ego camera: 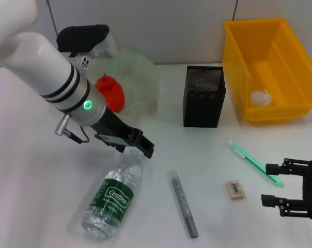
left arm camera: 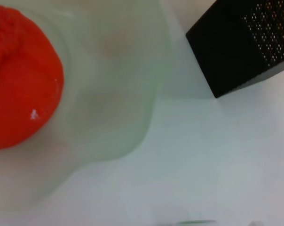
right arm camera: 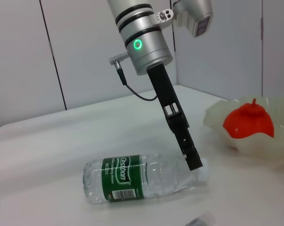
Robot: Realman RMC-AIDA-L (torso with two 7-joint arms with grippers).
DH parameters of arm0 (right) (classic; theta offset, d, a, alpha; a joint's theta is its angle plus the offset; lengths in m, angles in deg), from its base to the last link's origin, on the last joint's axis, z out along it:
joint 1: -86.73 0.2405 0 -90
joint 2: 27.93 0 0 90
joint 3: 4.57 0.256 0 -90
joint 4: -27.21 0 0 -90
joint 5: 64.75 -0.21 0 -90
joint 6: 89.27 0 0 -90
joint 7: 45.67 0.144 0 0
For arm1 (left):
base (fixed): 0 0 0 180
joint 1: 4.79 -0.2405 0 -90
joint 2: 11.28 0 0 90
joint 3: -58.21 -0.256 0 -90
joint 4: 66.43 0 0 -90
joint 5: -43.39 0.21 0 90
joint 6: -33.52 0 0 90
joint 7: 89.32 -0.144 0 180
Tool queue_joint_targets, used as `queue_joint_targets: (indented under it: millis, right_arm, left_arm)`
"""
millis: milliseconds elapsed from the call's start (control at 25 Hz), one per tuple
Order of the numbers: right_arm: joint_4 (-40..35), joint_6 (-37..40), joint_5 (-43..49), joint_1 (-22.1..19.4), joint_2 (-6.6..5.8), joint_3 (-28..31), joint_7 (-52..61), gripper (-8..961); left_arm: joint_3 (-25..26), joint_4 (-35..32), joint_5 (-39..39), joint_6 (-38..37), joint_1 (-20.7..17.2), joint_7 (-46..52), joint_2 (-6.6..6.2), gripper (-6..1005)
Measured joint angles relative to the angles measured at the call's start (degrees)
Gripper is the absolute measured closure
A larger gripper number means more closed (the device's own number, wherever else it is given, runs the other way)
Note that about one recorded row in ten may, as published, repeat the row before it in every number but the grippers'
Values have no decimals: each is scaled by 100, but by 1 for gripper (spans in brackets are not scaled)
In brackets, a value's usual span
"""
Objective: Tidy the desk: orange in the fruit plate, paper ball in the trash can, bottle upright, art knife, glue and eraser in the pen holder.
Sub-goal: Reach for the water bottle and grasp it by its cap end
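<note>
A clear water bottle (ego camera: 112,199) with a green label lies on its side on the white desk; it also shows in the right wrist view (right arm camera: 142,176). My left gripper (ego camera: 140,145) is down at the bottle's neck, as the right wrist view (right arm camera: 193,162) shows. The orange (ego camera: 110,92) sits in the translucent fruit plate (ego camera: 143,77). A black mesh pen holder (ego camera: 203,95) stands behind. A slim green tool (ego camera: 254,163), a grey stick (ego camera: 184,204) and an eraser (ego camera: 235,188) lie on the desk. My right gripper (ego camera: 280,183) is open and empty beside the green tool.
A yellow bin (ego camera: 269,36) at the back right holds a white paper ball (ego camera: 260,98). The left wrist view shows the orange (left arm camera: 19,80), the plate's rim (left arm camera: 132,117) and the pen holder's corner (left arm camera: 245,42).
</note>
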State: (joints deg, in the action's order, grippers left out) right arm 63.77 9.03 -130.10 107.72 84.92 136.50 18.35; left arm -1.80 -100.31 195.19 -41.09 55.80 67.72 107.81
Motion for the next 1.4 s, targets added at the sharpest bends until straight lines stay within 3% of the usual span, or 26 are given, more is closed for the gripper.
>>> queue_joint_targets:
  millis: [280,1400]
  right_arm:
    - [0,-9,-1,-2,0,0,-13,227]
    - [0,3,-4,-25,0,0,-31,228]
  left_arm:
    - [-323,53,-344,132,-30,-13,0,205]
    - [-473,184,-415,309,-50,-27,4,210]
